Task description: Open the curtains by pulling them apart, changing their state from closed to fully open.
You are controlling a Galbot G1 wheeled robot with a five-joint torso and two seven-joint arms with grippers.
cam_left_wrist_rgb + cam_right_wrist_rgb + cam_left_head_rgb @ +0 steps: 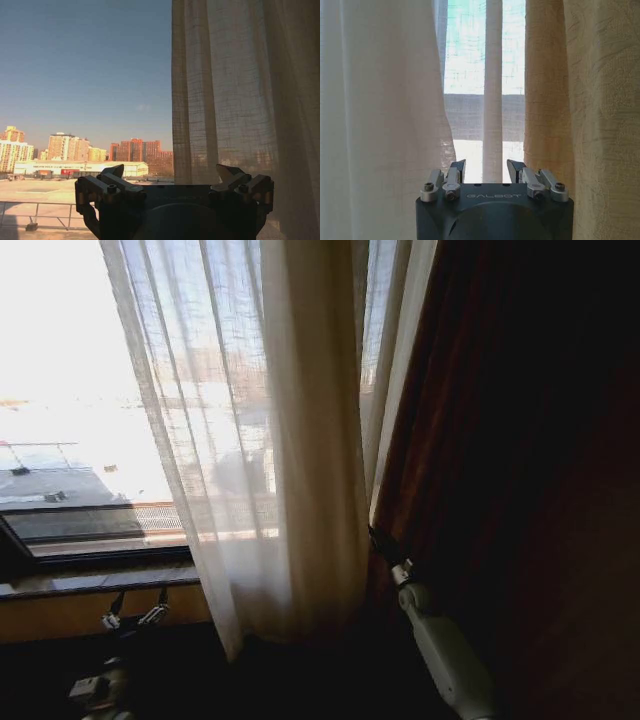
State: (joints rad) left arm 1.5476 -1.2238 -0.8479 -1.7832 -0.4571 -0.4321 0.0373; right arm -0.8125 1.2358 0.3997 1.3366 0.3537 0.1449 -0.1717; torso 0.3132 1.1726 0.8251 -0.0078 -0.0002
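right gripper (pixel 485 170) open, a vertical fold of the curtains (pixel 300 440) straight ahead between its fingers; left gripper (pixel 170 177) open, low by the sill.

Left gripper (pixel 174 176): black housing, two dark angular fingers with pointed tips, brass-coloured hardware and round screw heads on the knuckles; in the head view (pixel 133 615), thin silver linkages above a pale grey wrist
Right gripper (pixel 486 170): dark grey-blue body embossed "GALBOT", silver finger linkages with hex screws, dark wedge-shaped tips
Right arm (pixel 445 655): off-white rounded casing, black cabled wrist section with silver collar
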